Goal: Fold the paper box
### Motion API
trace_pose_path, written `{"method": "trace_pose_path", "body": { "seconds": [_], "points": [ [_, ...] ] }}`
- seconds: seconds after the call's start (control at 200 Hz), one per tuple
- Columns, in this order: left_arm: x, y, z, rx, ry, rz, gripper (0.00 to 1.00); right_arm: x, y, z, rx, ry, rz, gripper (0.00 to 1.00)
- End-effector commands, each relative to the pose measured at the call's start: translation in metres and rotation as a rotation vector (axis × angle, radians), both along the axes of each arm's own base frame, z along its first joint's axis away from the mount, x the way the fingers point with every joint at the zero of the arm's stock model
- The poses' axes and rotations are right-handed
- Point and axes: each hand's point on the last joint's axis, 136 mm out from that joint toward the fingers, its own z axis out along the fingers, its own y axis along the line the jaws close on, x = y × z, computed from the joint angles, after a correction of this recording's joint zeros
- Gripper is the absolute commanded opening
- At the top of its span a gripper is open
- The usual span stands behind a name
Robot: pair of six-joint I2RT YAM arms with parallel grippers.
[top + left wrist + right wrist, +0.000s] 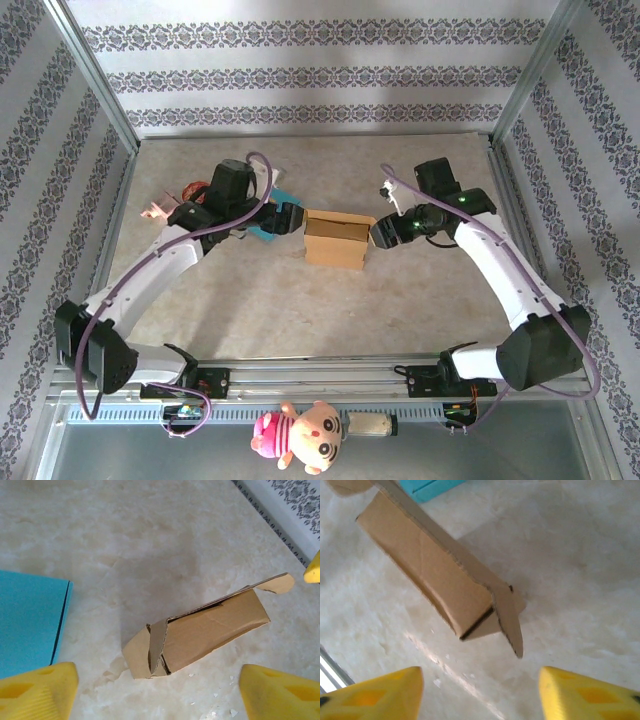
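The brown paper box (335, 238) stands upright in the middle of the table, between my two grippers. My left gripper (288, 218) stands just off its left end, jaws open and nothing between them. In the left wrist view the box (210, 630) lies beyond my yellow fingers (37, 692), its near end flaps loosely folded in. My right gripper (383, 235) is open at the box's right end. In the right wrist view the box (435, 575) has one end flap (510, 620) sticking out, a short way from my fingertips (590, 695).
A flat blue object (272, 215) lies behind the left gripper, also seen as a blue sheet (27, 622). Small red and pink items (185, 195) sit at the far left. Patterned walls enclose the table. A plush doll (300, 435) hangs at the front rail.
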Motion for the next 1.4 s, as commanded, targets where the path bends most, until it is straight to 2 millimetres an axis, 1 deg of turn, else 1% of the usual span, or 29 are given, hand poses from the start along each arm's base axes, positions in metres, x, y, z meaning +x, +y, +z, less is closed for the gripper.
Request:
{"method": "trace_pose_path", "body": {
  "seconds": [0.0,0.06,0.095,0.215,0.305,0.38,0.435,0.615,0.665,0.74,0.814,0.934,1.044,1.219,1.329,1.394],
  "points": [
    [0.001,-0.001,-0.010,0.034,0.053,-0.005,0.76,0.020,0.010,-0.002,0.047,-0.040,-0.050,0.53],
    [0.004,-0.003,-0.011,0.045,0.056,-0.005,0.72,0.025,0.009,-0.008,0.028,-0.040,-0.053,0.48],
    [0.006,-0.005,-0.012,0.047,0.058,-0.008,0.70,0.027,0.010,-0.009,0.031,-0.042,-0.051,0.43],
    [0.008,-0.010,-0.017,0.055,0.072,-0.014,0.63,0.031,0.015,-0.009,0.046,-0.051,-0.046,0.32],
    [0.011,-0.013,-0.022,0.063,0.092,-0.010,0.57,0.030,0.017,-0.009,0.054,-0.042,-0.038,0.23],
    [0.013,-0.016,-0.026,0.062,0.104,-0.008,0.50,0.028,0.018,-0.010,0.057,-0.032,-0.035,0.17],
    [0.015,-0.020,-0.028,0.056,0.113,-0.007,0.48,0.025,0.019,-0.011,0.060,-0.025,-0.028,0.12],
    [0.018,-0.027,-0.037,0.061,0.142,-0.012,0.47,0.020,0.025,-0.015,0.069,-0.004,-0.008,0.05],
    [0.020,-0.027,-0.039,0.063,0.144,-0.007,0.41,0.020,0.025,-0.015,0.067,-0.003,-0.007,0.02],
    [0.022,-0.029,-0.041,0.058,0.150,-0.002,0.30,0.020,0.025,-0.016,0.066,-0.001,-0.008,0.00],
    [0.022,-0.028,-0.042,0.063,0.161,0.010,0.16,0.020,0.025,-0.016,0.061,0.002,-0.015,0.00],
    [0.022,-0.031,-0.038,0.025,0.170,0.027,0.00,0.025,0.022,-0.015,0.059,0.016,-0.072,0.00],
    [0.019,-0.035,-0.039,-0.007,0.199,0.045,0.00,0.030,0.022,-0.016,0.086,0.070,-0.170,0.00],
    [0.016,-0.032,-0.052,-0.030,0.240,0.124,0.00,0.034,0.027,-0.018,0.130,0.124,-0.307,0.00],
    [0.015,-0.028,-0.058,-0.040,0.245,0.168,0.00,0.036,0.020,-0.020,0.121,0.128,-0.399,0.00],
    [0.013,-0.026,-0.061,-0.046,0.252,0.189,0.00,0.035,0.019,-0.023,0.140,0.134,-0.439,0.00]
  ]
}}
